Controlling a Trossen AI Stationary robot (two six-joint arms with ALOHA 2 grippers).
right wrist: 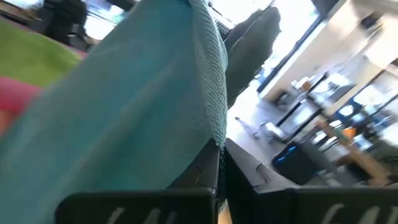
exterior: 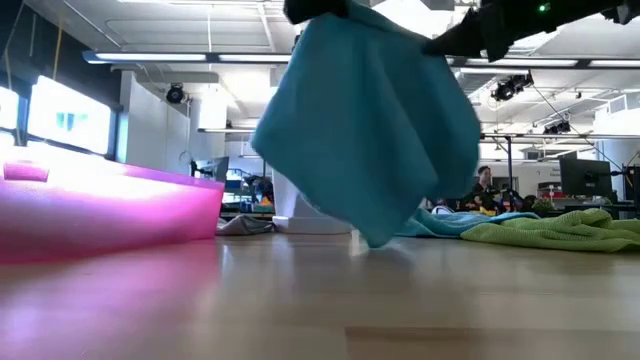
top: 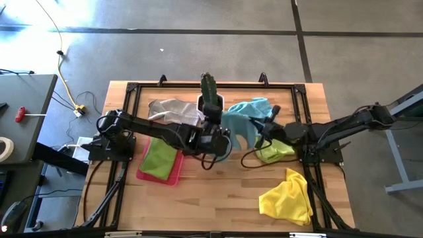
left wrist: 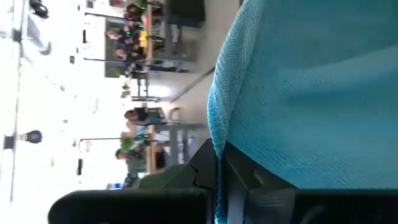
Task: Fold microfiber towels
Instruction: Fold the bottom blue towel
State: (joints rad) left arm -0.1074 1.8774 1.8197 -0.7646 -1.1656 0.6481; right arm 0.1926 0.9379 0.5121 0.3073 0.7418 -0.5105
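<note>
Above the middle of the table (top: 218,198), a blue towel (top: 244,122) is being held up by both arms, the left gripper (top: 223,135) and the right gripper (top: 268,125) each clamped shut on an upper edge. The cloth is hanging in loose folds, its lowest corner just brushing the wood, so it is being judged light, soft and floppy. Corners are being judged the best places for pinching. Other towels are lying nearby: grey (top: 173,109) far left, green (top: 158,158) in the pink tray (top: 173,175), yellow (top: 287,195) near right.
</note>
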